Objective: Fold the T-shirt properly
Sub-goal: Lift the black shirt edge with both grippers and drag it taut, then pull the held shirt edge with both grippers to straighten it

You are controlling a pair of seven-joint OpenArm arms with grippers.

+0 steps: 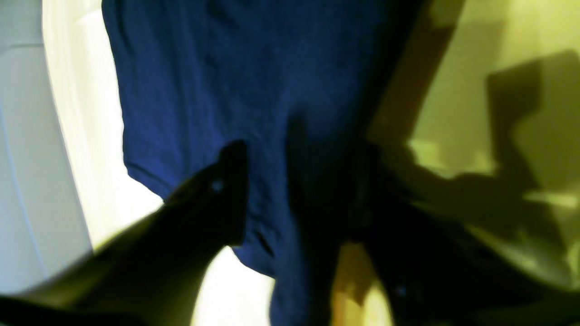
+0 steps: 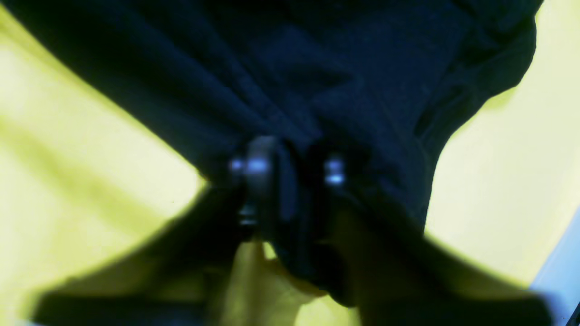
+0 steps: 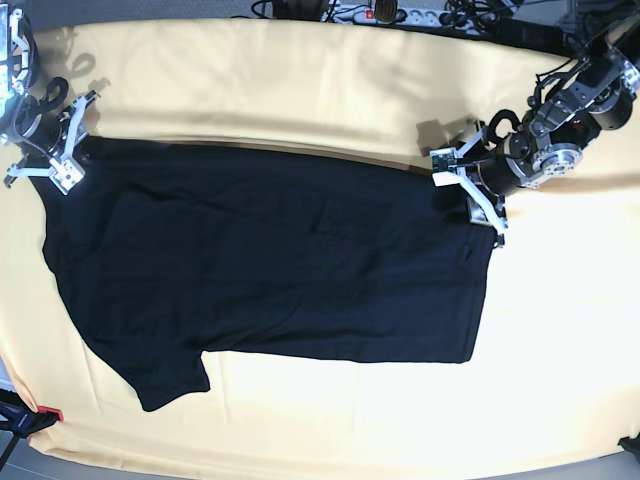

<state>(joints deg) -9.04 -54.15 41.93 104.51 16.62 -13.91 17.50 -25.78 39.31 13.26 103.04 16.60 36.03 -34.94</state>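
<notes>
The black T-shirt (image 3: 270, 270) lies spread flat and plain side up, with one sleeve (image 3: 165, 375) pointing to the front left. At the shirt's far left corner, my right gripper (image 3: 55, 165) is closing on the cloth. In the right wrist view its fingers (image 2: 258, 167) stand close together with a fold of the T-shirt (image 2: 294, 68) between them, not yet pinched. My left gripper (image 3: 478, 200) is at the shirt's far right corner. In the left wrist view its fingers (image 1: 226, 181) straddle a ridge of the T-shirt (image 1: 249, 68); whether they grip it does not show.
A large pale yellow cloth (image 3: 330, 90) covers the table under the shirt. A power strip and cables (image 3: 385, 12) run along the back edge. A small red thing (image 3: 50, 413) sits at the front left corner, beside the table's edge.
</notes>
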